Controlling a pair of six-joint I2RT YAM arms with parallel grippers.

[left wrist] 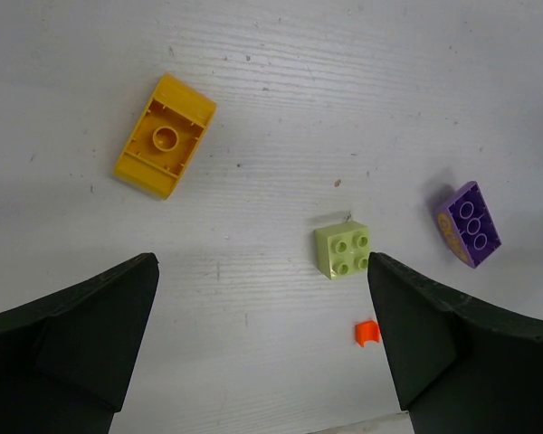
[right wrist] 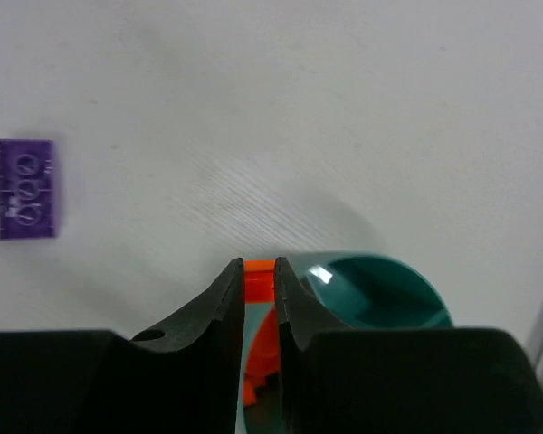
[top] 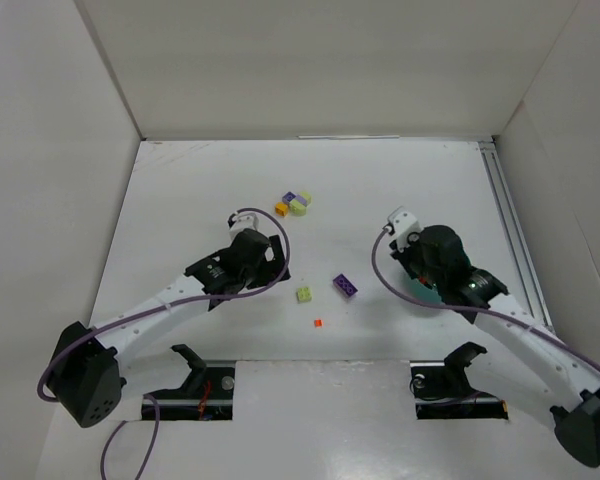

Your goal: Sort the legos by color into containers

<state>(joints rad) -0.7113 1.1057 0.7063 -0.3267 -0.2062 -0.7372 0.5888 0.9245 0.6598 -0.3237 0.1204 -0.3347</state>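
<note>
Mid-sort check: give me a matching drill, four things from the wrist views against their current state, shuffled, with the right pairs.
Things:
1. yellow brick, left wrist view
2. pale green brick, left wrist view
3. orange-red piece by the teal bowl
4. left tool

States:
A. open, holding nothing
B. hollow side up
C. clamped in the right tool
D. four studs up

Pairs: 1-B, 2-D, 3-C, 4-A

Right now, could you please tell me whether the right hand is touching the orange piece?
Touching. The right wrist view shows the right hand closed on the orange piece, both fingers pressed against its sides with no gap.
</note>
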